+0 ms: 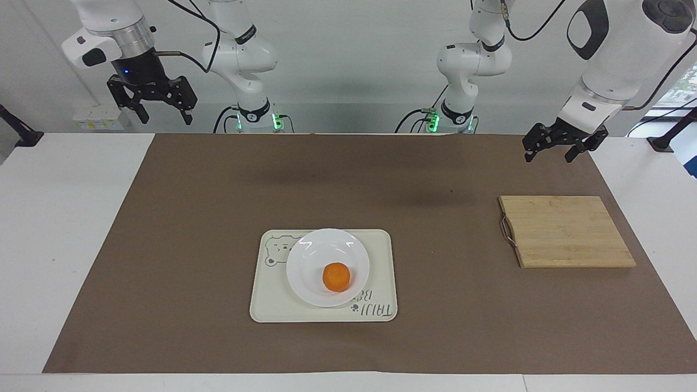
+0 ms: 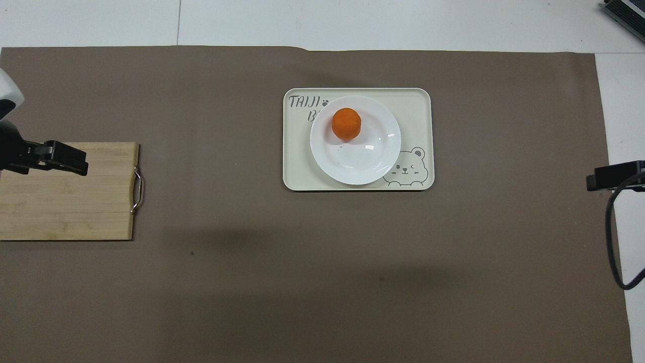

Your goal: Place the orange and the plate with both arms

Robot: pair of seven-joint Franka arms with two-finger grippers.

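The orange (image 1: 336, 276) (image 2: 346, 123) sits in the white plate (image 1: 321, 251) (image 2: 364, 159), off-centre toward the plate's farther rim. The plate rests on a cream tray (image 1: 381, 256) (image 2: 417, 108) with a bear drawing, mid-table. My left gripper (image 1: 548, 158) (image 2: 63, 157) hangs open and empty in the air over the left arm's end of the mat, by the cutting board. High over the right arm's end of the table, my right gripper (image 1: 167, 120) (image 2: 612, 175) is open and empty too. Both are well away from the plate.
A bamboo cutting board (image 1: 566, 231) (image 2: 70, 206) with a metal handle lies at the left arm's end of the brown mat (image 1: 218, 218). The green-lit bases of my own two white arms stand at the robots' edge.
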